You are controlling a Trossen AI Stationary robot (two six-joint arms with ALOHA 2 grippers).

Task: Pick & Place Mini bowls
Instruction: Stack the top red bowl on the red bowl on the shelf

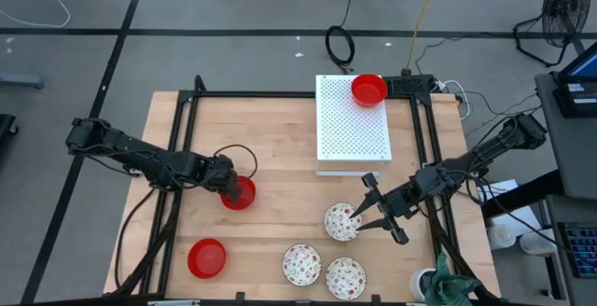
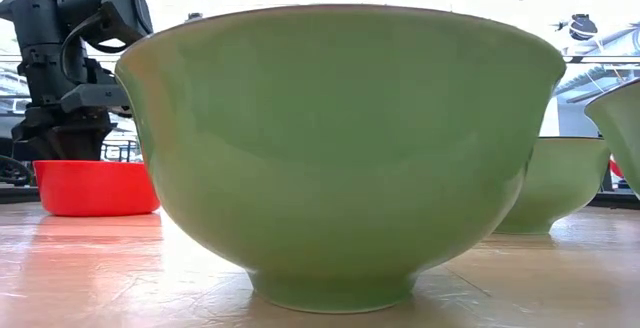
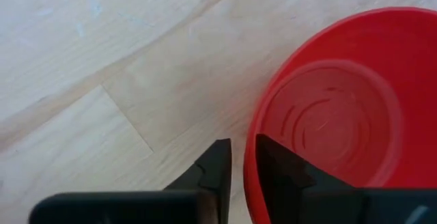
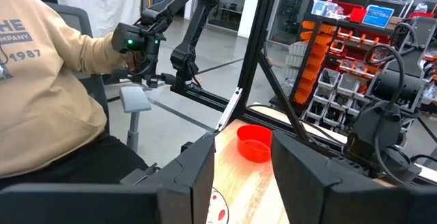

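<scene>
My left gripper (image 1: 233, 190) (image 3: 242, 149) is at a plain red bowl (image 1: 239, 193) (image 2: 95, 188) left of the table's middle and is shut on it. My right gripper (image 1: 362, 210) (image 4: 242, 173) is open at the right edge of a speckled white bowl (image 1: 341, 222) (image 4: 216, 207), fingers apart and level; I see no touch. Two more speckled bowls (image 1: 301, 264) (image 1: 345, 278) stand near the near edge. Another red bowl (image 1: 206, 257) sits near-left, and a third (image 1: 368, 89) rests on the white perforated board (image 1: 350, 133). My left gripper pinches the red bowl's rim (image 3: 251, 132) on the side toward the table's left. One finger (image 3: 280, 166) is inside the bowl and the other (image 3: 217, 162) outside. The fingers come from above, slanting in from the left. The bowl stands upright with its base on the table.
A black frame (image 1: 187, 138) runs along the table's left, far and right sides. A bowl close to the lens (image 2: 340, 148) fills the low view. A person in a beige top (image 4: 48, 94) sits beyond the table's near side. A green cloth (image 1: 448, 287) lies at the near right corner.
</scene>
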